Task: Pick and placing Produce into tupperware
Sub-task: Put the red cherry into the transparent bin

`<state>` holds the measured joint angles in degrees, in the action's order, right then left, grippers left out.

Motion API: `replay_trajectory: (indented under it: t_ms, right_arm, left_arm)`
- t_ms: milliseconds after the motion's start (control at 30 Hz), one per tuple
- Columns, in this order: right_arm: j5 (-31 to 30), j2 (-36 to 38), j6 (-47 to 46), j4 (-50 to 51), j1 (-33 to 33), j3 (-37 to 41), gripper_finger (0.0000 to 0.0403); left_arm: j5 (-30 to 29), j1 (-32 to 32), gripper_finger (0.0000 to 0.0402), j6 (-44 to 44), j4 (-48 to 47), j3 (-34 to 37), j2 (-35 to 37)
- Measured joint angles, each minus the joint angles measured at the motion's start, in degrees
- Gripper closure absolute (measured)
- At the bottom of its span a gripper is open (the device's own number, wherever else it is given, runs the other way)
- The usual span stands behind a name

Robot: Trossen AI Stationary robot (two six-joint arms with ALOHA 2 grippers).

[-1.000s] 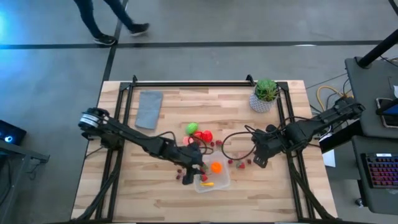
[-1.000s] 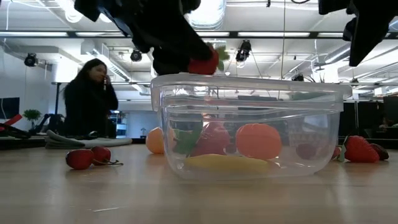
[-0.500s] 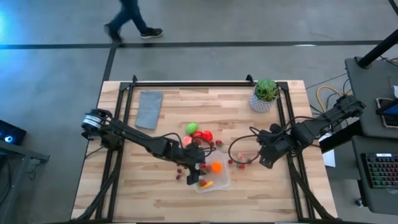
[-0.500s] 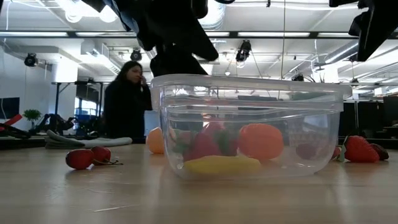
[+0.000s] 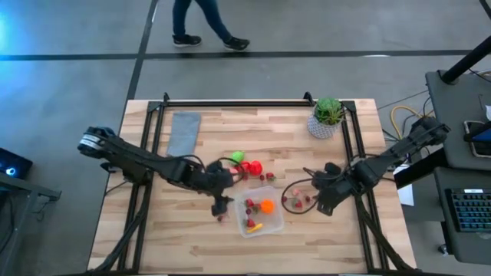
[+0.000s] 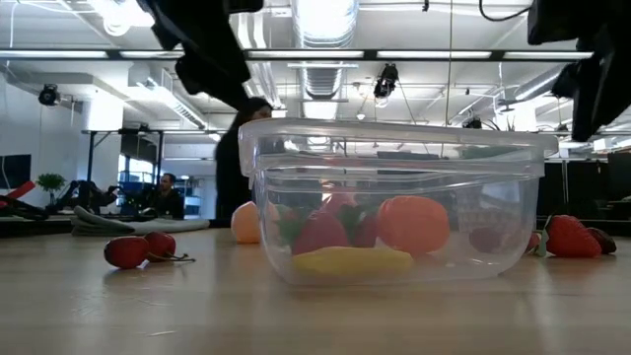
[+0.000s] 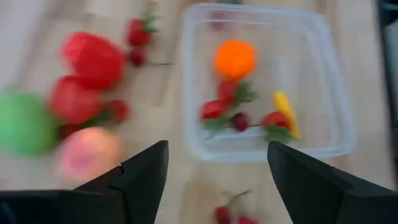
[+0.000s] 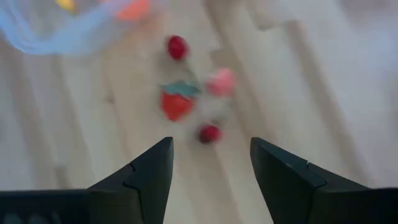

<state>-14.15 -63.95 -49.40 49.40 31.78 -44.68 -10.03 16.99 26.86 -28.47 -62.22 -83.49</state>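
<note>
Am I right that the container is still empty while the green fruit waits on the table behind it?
Not quite: the container is not empty. The high view shows an orange piece, red berries and a yellow piece inside. The green fruit does wait on the table behind it.

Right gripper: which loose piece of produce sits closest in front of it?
The small dark red berry, lying nearer than the pink piece and the red strawberry with the green leaf cap, ahead of the right gripper.
</note>
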Motion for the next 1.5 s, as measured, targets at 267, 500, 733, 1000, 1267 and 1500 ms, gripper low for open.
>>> replay_trajectory:
  t_ms: [267,500,733,1000,1267,1500]
  right_arm:
    - [1.4,-1.0,-5.1,-9.3,0.5,7.5,0.0197]
    - [1.0,-3.8,-6.1,-13.7,0.6,9.3,0.0197]
    - [1.2,-10.1,-6.1,-15.3,0.6,9.4,0.0197]
    - [1.1,-14.4,-6.5,-16.2,0.6,9.4,0.0197]
    - [1.1,-18.0,-5.6,-18.7,0.6,9.4,0.0197]
    - [1.0,-18.6,-5.5,-18.5,0.3,9.4,0.0198]
  left_arm:
    - [-5.8,-0.1,0.0142,-0.2,-6.2,5.8,10.1]
    - [-9.3,-0.2,0.0142,-0.2,-6.6,12.7,16.8]
    - [-10.0,-0.2,0.0142,-0.2,-6.5,16.5,20.3]
    - [-10.1,-0.2,0.0142,-0.2,-6.5,17.0,20.9]
    - [-10.2,-0.2,0.0142,-0.3,-6.6,17.4,20.9]
    - [-10.2,-0.2,0.0142,-0.3,-6.5,17.5,20.9]
